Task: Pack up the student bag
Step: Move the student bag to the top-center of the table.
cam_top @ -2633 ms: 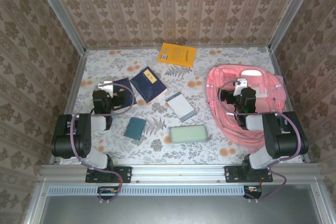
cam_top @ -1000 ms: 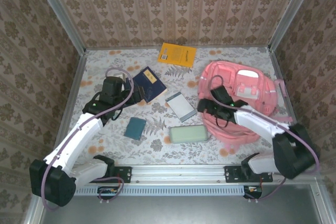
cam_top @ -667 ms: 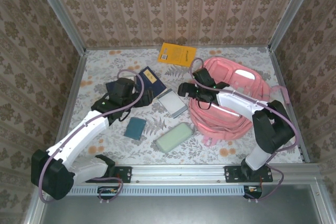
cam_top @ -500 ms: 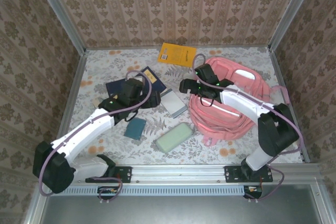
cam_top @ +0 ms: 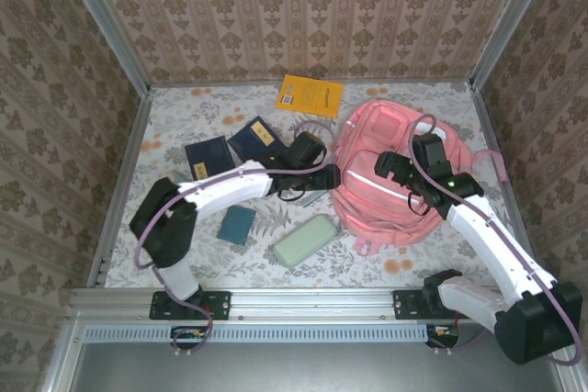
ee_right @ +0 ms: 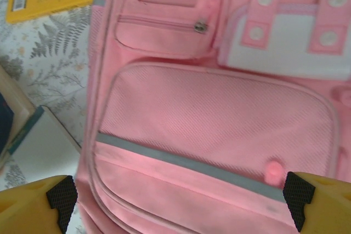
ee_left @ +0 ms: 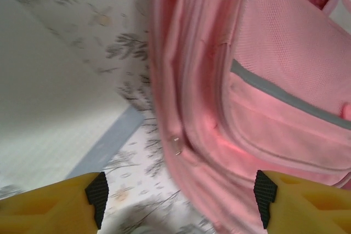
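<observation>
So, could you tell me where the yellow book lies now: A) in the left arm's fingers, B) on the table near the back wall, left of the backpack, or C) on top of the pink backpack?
B: the yellow book lies flat on the table by the back wall, beside the pink backpack's far left corner.

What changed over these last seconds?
Both arms unfolded: the left gripper reached right to the student bag's edge, the right gripper hangs over it, both open. The bag slid left; the pale green case swung askew. Yellow book and teal book stayed.
</observation>
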`<action>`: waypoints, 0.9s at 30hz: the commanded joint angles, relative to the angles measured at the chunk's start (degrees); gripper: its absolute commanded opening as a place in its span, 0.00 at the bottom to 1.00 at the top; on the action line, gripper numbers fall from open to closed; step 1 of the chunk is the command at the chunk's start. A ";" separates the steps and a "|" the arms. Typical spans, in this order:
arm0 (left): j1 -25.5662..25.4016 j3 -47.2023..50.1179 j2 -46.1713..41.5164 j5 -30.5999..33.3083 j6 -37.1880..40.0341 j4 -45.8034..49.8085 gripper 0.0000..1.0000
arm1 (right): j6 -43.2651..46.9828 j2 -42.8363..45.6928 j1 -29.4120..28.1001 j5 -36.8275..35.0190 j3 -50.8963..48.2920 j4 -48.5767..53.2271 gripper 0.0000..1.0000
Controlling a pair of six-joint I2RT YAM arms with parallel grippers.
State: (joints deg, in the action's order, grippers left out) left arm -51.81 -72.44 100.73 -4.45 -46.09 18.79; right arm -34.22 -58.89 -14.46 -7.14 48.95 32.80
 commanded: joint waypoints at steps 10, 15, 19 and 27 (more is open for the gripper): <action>-1.44 -10.14 13.12 -5.31 0.35 3.32 0.27 | 1.17 6.91 1.89 -3.96 -2.92 8.51 1.00; 2.16 -13.42 14.65 -2.96 2.52 6.72 0.00 | 1.34 6.47 1.99 -3.69 -2.52 8.93 1.00; 5.85 -15.54 13.84 -0.43 5.82 10.20 0.00 | 1.56 6.43 1.89 -2.94 -2.45 8.89 1.00; 14.42 -24.58 16.17 1.27 19.08 15.70 0.00 | 2.18 5.07 1.89 0.56 -2.72 7.55 1.00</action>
State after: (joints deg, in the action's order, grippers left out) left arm -40.36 -92.33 115.57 -7.16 -35.14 31.46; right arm -33.06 -53.25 -12.75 -8.34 46.37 39.72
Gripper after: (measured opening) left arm 0.048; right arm 0.996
